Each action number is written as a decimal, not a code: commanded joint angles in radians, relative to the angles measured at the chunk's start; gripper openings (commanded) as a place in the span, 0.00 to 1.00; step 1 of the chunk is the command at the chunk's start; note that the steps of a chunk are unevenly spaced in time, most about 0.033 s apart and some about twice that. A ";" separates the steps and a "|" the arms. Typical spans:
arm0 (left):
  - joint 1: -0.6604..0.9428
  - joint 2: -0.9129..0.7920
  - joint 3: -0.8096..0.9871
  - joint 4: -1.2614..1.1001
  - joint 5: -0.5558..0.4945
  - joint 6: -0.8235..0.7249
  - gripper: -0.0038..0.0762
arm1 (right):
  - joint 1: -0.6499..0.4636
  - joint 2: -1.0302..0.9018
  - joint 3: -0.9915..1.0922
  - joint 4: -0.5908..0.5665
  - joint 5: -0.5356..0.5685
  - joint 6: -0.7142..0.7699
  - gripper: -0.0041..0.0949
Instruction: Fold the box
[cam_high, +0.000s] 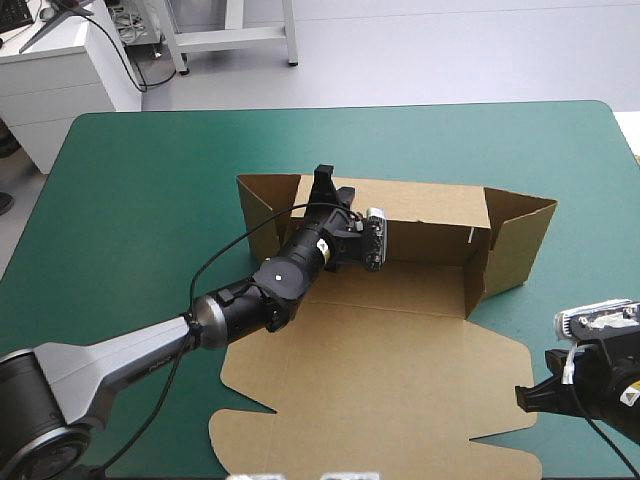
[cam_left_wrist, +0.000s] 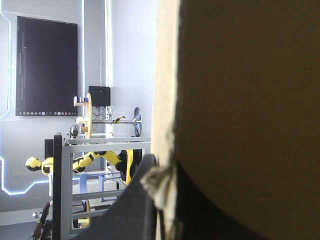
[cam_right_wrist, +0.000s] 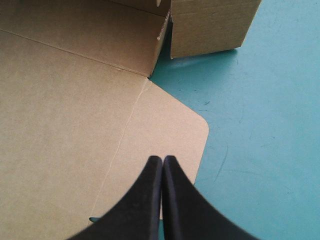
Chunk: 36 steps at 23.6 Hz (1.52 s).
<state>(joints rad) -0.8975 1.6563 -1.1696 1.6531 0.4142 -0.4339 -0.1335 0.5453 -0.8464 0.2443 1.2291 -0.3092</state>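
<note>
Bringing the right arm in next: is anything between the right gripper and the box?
Nothing visible. The right gripper, shut, hangs over the flat flap of the box, teal-green cover beside it.

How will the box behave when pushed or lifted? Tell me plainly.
Probably stiff yet bendable: the box lies flat in front while its creased walls stand. Likely light, since the left tool holds one wall by its thin edge. The side wall splays outward, so it may swing if pushed.
</note>
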 joint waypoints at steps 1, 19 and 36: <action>-0.008 -0.045 0.024 0.052 0.049 -0.088 0.04 | -0.004 0.007 -0.021 0.018 -0.052 -0.003 0.02; -0.084 -0.015 0.062 0.048 0.092 -0.065 0.04 | -0.004 0.007 -0.021 0.014 -0.044 0.041 0.03; -0.150 -0.015 0.068 0.030 0.206 -0.196 0.04 | -0.004 0.007 -0.020 0.097 -0.040 0.041 0.63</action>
<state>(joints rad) -1.0340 1.6646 -1.1004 1.7187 0.6481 -0.6027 -0.1335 0.5453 -0.8464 0.2826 1.2320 -0.2646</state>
